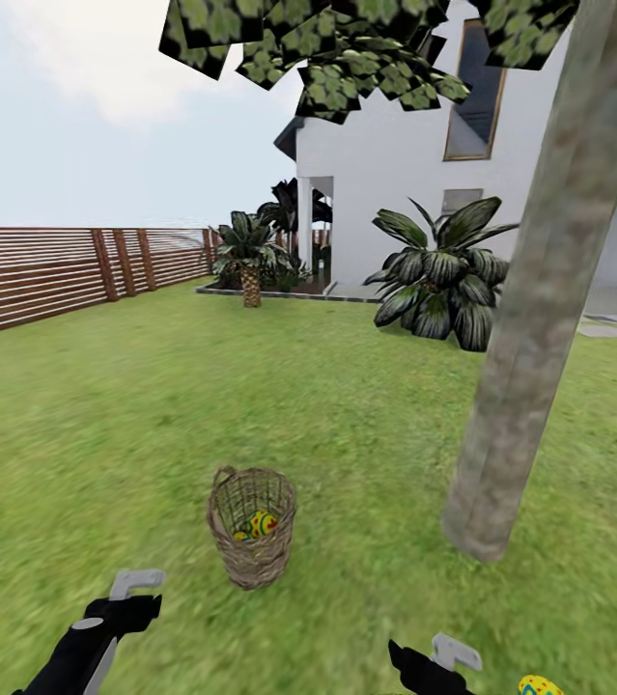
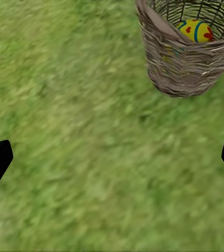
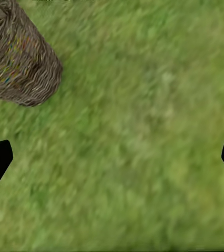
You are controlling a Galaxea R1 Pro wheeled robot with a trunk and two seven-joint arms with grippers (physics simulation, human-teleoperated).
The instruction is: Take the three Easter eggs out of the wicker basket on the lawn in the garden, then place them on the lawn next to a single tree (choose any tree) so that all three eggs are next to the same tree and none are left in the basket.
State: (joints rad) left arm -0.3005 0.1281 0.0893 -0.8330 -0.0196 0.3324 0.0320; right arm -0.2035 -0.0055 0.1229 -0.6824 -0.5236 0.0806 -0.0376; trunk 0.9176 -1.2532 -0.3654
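We see the wicker basket [image 1: 251, 526] upright on the lawn [image 1: 105, 434], ahead of and between our left gripper [image 2: 112, 157] and right gripper [image 3: 112, 157], both spread wide and empty. 2 Easter eggs [image 1: 262, 524] lie inside; 1 egg [image 1: 539, 686] lies on grass just right of our right gripper, near the tree [image 1: 530, 338].

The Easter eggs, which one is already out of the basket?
The Easter egg on the lawn beside the right gripper; the others sit inside the wicker basket.
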